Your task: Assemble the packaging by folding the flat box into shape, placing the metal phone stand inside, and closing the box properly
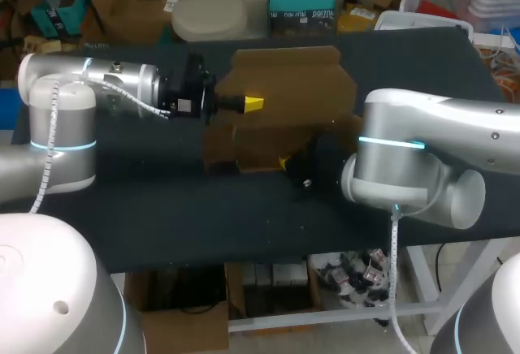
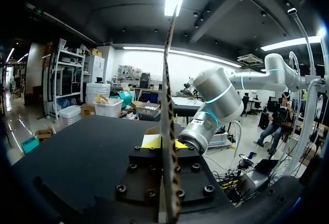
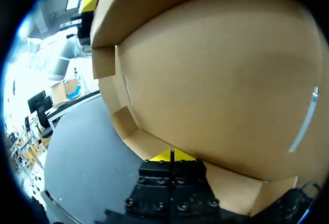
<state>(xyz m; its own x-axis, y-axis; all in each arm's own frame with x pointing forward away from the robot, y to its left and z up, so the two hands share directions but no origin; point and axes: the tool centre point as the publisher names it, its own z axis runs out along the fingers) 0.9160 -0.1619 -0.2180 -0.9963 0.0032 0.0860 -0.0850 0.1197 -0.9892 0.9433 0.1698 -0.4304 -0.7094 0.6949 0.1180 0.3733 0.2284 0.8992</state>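
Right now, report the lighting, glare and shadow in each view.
Head view: dim, the brown cardboard box dark against the black table. Left wrist view: overhead glare flares above the box's upright edge. Right wrist view: the box fills it, evenly lit; the room beside it is washed out.

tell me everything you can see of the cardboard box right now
The cardboard box is plain brown corrugated board, not yet formed into shape: broad panels with notched flaps, bent along some creases. It sits over the middle of the dark table. The left gripper pinches its left edge, with the sheet edge-on between the fingers. The right gripper clamps its near lower edge. Nothing else touches it.
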